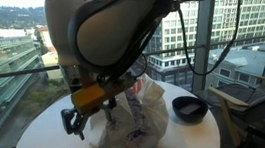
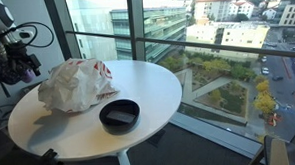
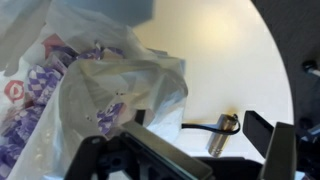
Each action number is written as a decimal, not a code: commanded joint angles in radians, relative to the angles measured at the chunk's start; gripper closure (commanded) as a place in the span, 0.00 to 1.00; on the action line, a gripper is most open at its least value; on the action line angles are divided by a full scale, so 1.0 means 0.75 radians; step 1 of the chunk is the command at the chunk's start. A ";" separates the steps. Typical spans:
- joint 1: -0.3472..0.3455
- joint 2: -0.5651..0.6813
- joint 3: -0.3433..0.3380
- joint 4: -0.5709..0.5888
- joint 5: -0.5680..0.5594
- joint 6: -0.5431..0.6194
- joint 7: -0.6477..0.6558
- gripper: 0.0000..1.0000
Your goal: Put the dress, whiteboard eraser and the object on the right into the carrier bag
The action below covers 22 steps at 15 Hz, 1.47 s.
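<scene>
The whitish carrier bag [image 1: 128, 120] [image 2: 76, 84] with red ring logos lies crumpled on the round white table [image 2: 138, 83]. The purple patterned dress [image 3: 25, 115] shows inside the bag, through its thin plastic. The black bowl [image 1: 189, 107] [image 2: 119, 116] sits on the table beside the bag. My gripper [image 3: 200, 125] [image 1: 75, 123] hovers open over the table at the bag's edge. Two dark fingertips show, at the bottom left and on the right of the wrist view, and nothing is gripped. No whiteboard eraser shows in any view.
A small metal cylinder [image 3: 217, 135] with a black cable lies on the table under the gap between my fingers. Glass walls with a railing [image 2: 186, 46] surround the table. The arm's bulk [image 1: 117, 25] blocks much of an exterior view.
</scene>
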 commanded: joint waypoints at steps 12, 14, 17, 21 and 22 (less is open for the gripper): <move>0.316 0.602 -0.275 0.773 0.014 -0.173 0.577 0.00; 0.328 0.651 -0.275 0.830 0.033 -0.138 0.554 0.00; 0.347 0.724 -0.295 0.903 0.032 -0.108 0.531 0.00; 0.343 0.842 -0.316 1.019 0.054 -0.084 0.495 0.00; 0.341 0.870 -0.321 1.044 0.062 -0.079 0.485 0.00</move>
